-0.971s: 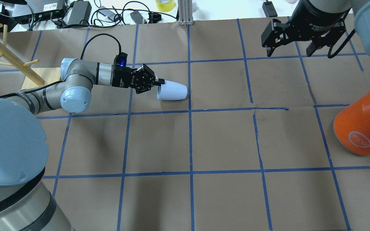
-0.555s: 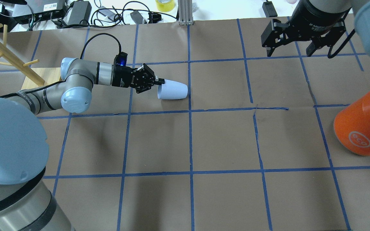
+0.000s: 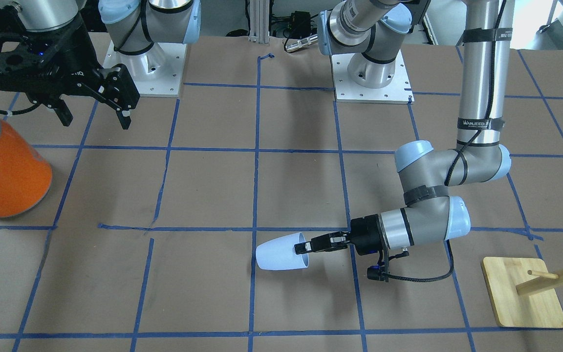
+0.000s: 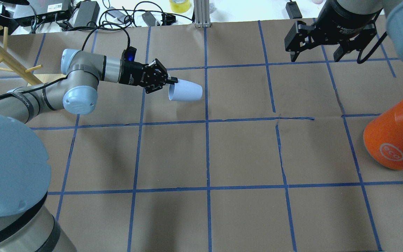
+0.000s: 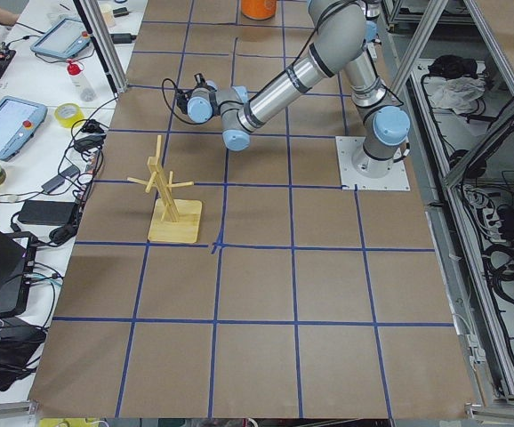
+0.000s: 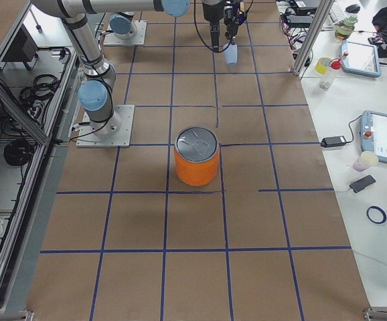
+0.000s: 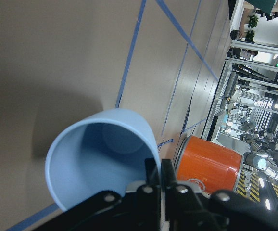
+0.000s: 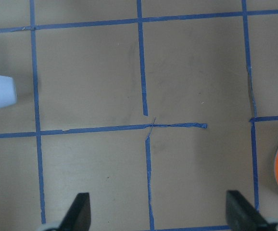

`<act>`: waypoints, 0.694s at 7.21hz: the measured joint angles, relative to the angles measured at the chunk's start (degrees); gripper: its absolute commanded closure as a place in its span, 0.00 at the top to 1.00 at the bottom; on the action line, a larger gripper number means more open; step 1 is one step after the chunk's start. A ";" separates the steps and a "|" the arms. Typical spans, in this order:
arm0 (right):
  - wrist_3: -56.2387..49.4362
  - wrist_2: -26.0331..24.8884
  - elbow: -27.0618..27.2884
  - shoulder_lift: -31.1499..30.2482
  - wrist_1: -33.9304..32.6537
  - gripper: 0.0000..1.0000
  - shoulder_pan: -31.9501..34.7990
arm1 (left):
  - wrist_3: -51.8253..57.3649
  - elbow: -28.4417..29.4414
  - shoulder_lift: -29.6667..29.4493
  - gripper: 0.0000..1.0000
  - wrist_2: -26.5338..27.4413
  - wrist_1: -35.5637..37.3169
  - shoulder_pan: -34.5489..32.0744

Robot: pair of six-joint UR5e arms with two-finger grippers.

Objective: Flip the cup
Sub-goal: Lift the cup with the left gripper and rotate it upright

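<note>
The pale blue-white cup (image 4: 186,92) lies on its side with its open mouth toward my left gripper (image 4: 174,81). That gripper is shut on the cup's rim, one finger inside and one outside, and holds it just above the paper. The cup also shows in the front view (image 3: 280,252) with the left gripper (image 3: 302,247) on it. In the left wrist view the cup (image 7: 100,159) shows its light blue inside. My right gripper (image 4: 315,56) hangs open and empty at the far right, well away from the cup.
A large orange can (image 4: 395,138) with a silver lid stands at the right edge. A wooden peg rack (image 3: 523,293) on a square base stands by the left arm. Cables and power bricks (image 4: 89,12) lie past the far table edge.
My left gripper has moved toward the far side and slightly left with the cup in it, and the cup has come up off the paper. The right arm has not moved.
</note>
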 measured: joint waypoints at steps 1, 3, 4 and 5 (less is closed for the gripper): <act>0.04 0.03 0.00 0.03 -0.02 1.00 0.00 | -3.35 1.10 1.69 0.01 3.30 0.10 -0.68; 0.11 0.21 0.00 0.14 -0.20 1.00 0.00 | -5.71 1.87 5.38 0.03 14.44 -0.10 -0.74; 0.12 0.24 0.00 0.14 -0.22 1.00 0.00 | -5.33 2.19 7.04 0.03 21.74 -0.37 -0.22; 0.12 0.27 0.00 0.13 -0.22 1.00 0.00 | -3.34 2.87 8.34 0.03 29.37 -0.63 0.69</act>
